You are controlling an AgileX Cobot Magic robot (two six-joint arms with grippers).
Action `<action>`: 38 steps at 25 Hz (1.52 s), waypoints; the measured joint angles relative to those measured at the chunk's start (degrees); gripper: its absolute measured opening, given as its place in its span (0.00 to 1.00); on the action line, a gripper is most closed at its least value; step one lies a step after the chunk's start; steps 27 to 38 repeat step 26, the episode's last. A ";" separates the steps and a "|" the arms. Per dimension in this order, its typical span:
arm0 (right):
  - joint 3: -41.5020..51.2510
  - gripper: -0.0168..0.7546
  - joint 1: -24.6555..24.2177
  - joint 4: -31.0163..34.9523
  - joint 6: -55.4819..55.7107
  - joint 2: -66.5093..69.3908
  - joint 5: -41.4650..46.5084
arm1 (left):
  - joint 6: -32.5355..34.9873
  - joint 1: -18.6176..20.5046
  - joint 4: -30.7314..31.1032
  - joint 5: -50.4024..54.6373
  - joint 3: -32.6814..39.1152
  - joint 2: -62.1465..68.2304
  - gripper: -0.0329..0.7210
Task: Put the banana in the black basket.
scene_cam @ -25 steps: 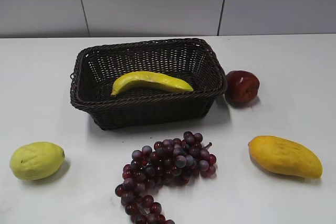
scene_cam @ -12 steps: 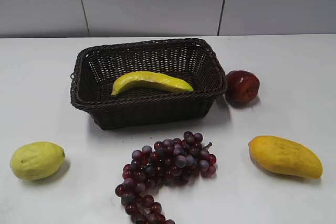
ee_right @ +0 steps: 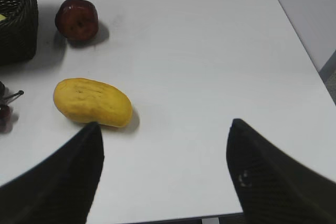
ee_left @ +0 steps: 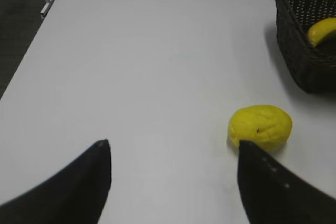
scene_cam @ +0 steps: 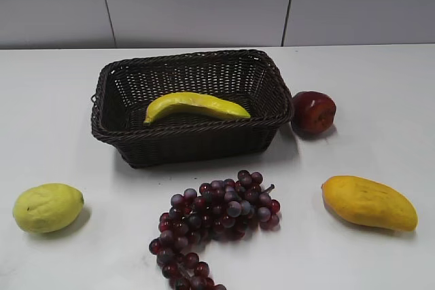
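Exterior view: we find the banana [scene_cam: 196,106] lying inside the black basket [scene_cam: 192,139], resting lengthwise on its floor just behind the front wall. We judge the task complete. Neither arm appears in this view, consistent with both having no further work at the basket. The left end effector [ee_left: 173,179] hangs over bare desk [ee_left: 136,66] left of the basket, fingers spread wide, gripping nothing; a lemon [ee_left: 260,127] sits near one finger. The right end effector [ee_right: 165,169] is likewise spread and empty, right of the basket, over bare desk near a mango [ee_right: 92,103]. From the wrist views the basket is cropped and the banana mostly hidden. The grapes [scene_cam: 211,225] run off the exterior view's lower edge.
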 joint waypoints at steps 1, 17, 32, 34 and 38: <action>0.00 0.78 0.00 0.00 0.00 0.00 0.00 | 0.00 0.00 0.00 0.00 0.00 -0.66 0.78; 0.00 0.78 0.00 0.00 0.00 0.00 0.00 | 0.00 0.00 0.00 -0.15 0.00 -5.67 0.78; 0.00 0.78 0.00 0.00 0.00 0.00 0.00 | 0.00 0.00 0.00 -0.15 0.00 -5.67 0.78; 0.00 0.78 0.00 0.00 0.00 0.00 0.00 | 0.00 0.00 0.00 -0.15 0.00 -5.67 0.78; 0.00 0.78 0.00 0.00 0.00 0.00 0.00 | 0.00 0.00 0.00 -0.15 0.00 -5.67 0.78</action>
